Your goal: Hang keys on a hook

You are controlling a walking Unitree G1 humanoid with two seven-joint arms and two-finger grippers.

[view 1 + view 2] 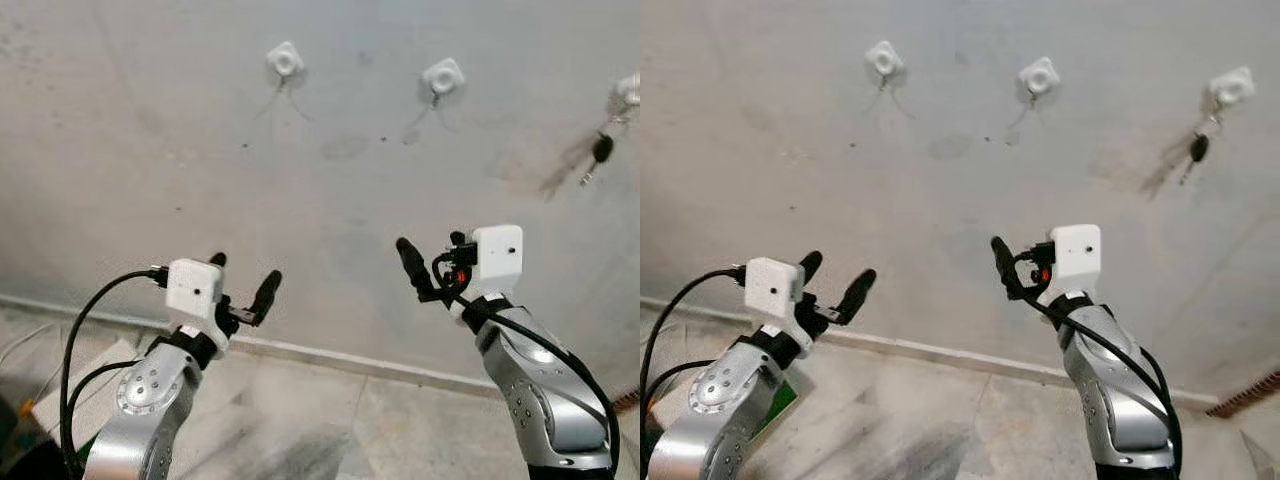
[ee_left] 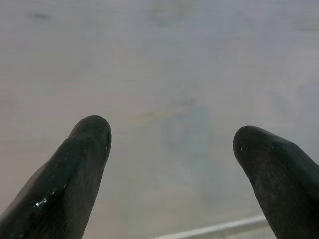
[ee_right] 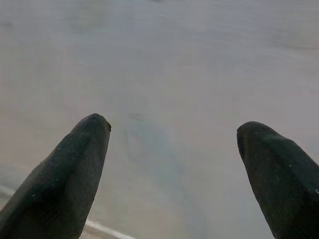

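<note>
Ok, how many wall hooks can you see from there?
3, in a row on the wall: the left hook and the middle hook are bare, and the right hook has the keys hanging from it. More may lie beyond the frame.

Place: I read this as a bare corner of a home, likely a hallway or utility wall.
Wall (image 1: 330,190): plain grey plaster, scuffed and stained (I see dark smudges).
Fittings: three white stick-on hooks (image 1: 286,61) in a row, keys (image 1: 598,152) hanging from the rightmost.
Floor (image 1: 300,420): pale tiles with a skirting strip (image 1: 330,357) at the wall's foot.
</note>
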